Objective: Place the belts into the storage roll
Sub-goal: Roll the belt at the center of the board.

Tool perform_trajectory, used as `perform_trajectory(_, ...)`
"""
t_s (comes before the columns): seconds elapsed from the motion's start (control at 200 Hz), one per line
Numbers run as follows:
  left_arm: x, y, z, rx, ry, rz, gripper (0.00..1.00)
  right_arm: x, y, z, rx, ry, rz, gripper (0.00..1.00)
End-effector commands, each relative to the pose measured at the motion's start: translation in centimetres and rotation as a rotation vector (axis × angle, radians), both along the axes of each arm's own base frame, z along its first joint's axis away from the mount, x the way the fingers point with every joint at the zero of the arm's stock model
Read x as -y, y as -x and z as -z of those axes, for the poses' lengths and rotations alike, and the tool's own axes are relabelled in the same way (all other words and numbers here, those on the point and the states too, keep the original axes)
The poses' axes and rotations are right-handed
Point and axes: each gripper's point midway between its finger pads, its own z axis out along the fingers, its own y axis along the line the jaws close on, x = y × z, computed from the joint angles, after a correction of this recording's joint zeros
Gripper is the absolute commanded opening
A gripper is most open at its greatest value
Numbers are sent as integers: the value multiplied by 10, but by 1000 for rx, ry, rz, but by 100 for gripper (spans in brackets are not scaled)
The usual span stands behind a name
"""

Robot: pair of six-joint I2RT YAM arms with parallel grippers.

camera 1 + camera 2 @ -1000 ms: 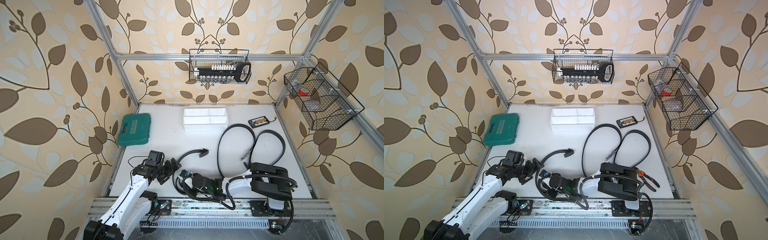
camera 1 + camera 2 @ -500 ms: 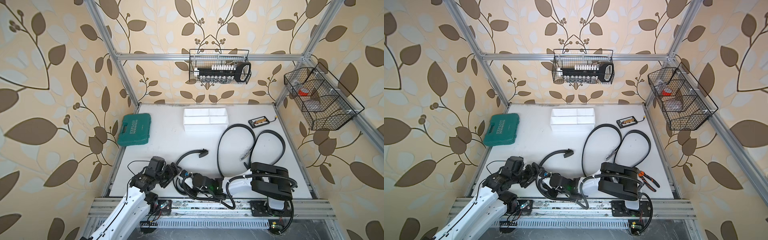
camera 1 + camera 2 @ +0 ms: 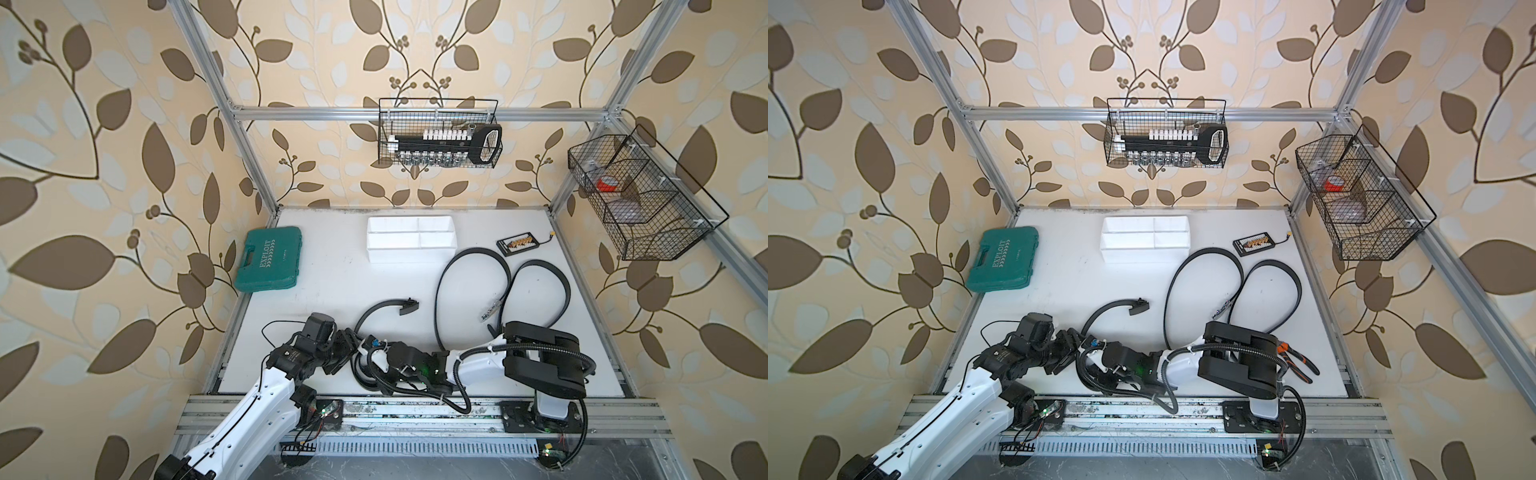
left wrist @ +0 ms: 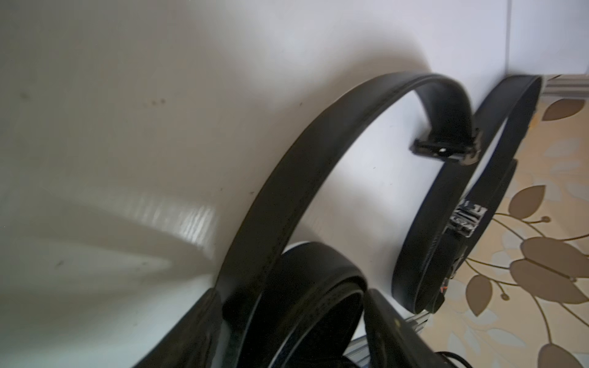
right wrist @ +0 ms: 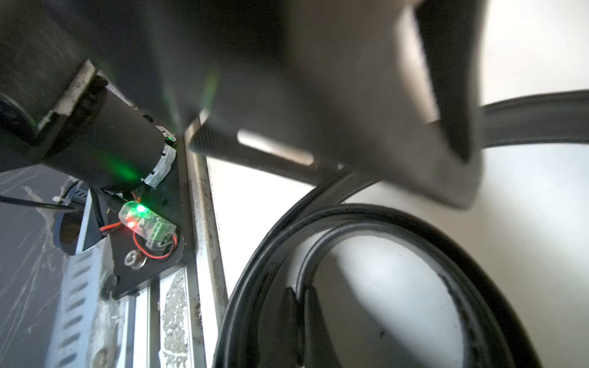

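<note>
Landmark: the storage roll [image 3: 411, 251], a white divided tray at the back of the white table [image 3: 316, 291].
Writing: "EXPLOIT" in pale letters on the lid of the green case [image 3: 270, 259], left of the storage roll and readable in both top views. The smaller print beside it is too fine to read.
Coiled belt: the coiled belt [image 3: 376, 309] lies well in front of the storage roll, toward the robot's base. One end arcs away to a black buckle [image 3: 407, 306]; the rest is wound into a coil between the two grippers.
Looped belts: the looped belts [image 3: 473, 251] lie loose on the table just in front of the storage roll's right end. One carries a metal buckle [image 3: 490, 309].
Left gripper: the left gripper [image 3: 351, 351] has its jaws apart. In the left wrist view its fingers [image 4: 392, 321] stand either side of the coil [image 4: 318, 286]; I cannot tell whether they press it.
Right gripper: the right gripper [image 3: 365, 363] is closed. In the right wrist view its fingertips [image 5: 288, 306] seem pinched on an inner turn of the coil, though that close-up is blurred.
Left wrist only: the ridged face of the metal buckle.
Right wrist only: a green light [image 5: 140, 208] on a small clear module by the base rail.
A top view only: orange-handled pliers [image 3: 1300, 365] beside the right arm, far in front of the storage roll's right end.
Also: a small black board [image 3: 519, 243] just right of the storage roll.
</note>
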Motion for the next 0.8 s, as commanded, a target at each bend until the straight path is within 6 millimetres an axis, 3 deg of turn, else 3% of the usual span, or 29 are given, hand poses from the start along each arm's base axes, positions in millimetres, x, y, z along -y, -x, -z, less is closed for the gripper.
perform_trajectory(0.0,19,11,-3,1,61,127,70,26,-7,36,-44,137,27,0)
perform_trajectory(0.33,32,-2,-4,42,81,205,67,25,-15,30,-61,143,-2,0)
perform_trajectory(0.795,21,-12,21,55,-99,303,53,32,-4,21,-61,129,-53,0)
